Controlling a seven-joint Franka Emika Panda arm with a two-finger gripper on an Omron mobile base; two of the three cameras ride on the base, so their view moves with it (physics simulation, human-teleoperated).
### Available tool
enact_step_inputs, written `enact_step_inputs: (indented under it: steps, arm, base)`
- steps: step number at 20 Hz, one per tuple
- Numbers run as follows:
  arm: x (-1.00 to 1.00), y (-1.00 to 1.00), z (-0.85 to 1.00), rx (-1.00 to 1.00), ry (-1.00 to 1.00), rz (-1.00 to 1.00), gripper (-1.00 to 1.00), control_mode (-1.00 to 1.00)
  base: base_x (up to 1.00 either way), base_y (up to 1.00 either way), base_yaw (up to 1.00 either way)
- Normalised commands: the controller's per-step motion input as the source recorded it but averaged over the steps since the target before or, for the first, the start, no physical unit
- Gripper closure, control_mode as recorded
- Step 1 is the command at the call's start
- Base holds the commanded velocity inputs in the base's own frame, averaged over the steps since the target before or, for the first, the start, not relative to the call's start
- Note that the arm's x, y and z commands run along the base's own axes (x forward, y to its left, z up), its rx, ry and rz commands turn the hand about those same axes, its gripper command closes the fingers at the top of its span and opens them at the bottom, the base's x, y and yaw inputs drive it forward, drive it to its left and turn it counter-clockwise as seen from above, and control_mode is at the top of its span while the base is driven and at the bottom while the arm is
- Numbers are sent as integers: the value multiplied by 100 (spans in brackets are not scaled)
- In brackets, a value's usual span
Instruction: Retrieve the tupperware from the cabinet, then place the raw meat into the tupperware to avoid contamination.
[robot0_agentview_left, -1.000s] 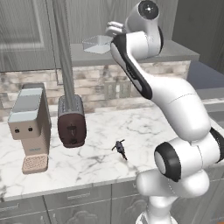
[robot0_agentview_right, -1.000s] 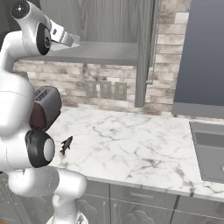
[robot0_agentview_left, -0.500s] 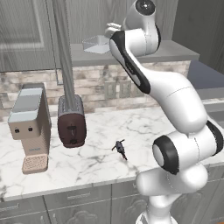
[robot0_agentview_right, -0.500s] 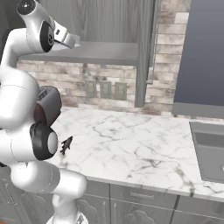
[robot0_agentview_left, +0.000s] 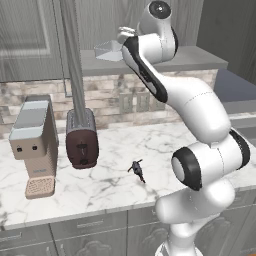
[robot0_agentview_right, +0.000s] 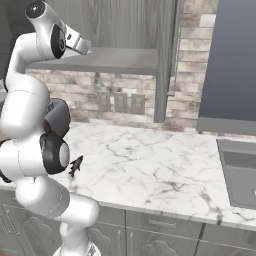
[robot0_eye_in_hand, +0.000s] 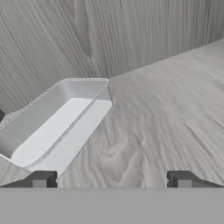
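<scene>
Coffee machine (robot0_agentview_left: 32, 142) stands at the table's (robot0_agentview_left: 100, 185) left end, toaster (robot0_agentview_left: 81, 140) just beside it to the right. A small dark object (robot0_agentview_left: 137, 170) lies on the marble further right; too small to identify. Above, the cabinet (robot0_agentview_left: 150, 60) stands open. Tupperware (robot0_eye_in_hand: 57, 120) rests on its grey shelf (robot0_eye_in_hand: 166, 122), left of the pincer (robot0_eye_in_hand: 111, 180). Pincer jaws stand wide apart, holding nothing, close to the container.
</scene>
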Motion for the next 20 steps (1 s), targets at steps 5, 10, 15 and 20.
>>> enact_step_inputs:
  steps: [5, 10, 15, 20]
  arm:
    - [38, 22, 0, 0, 0, -7, -100, -100]
    - [44, 28, 0, 0, 1, -8, -100, -100]
    - [43, 21, 0, 0, 5, -7, -100, -100]
    - [42, 9, 0, 0, 8, -6, -100, -100]
  base:
    - [0, 0, 0]
    - [0, 0, 0]
    - [0, 0, 0]
    - [0, 0, 0]
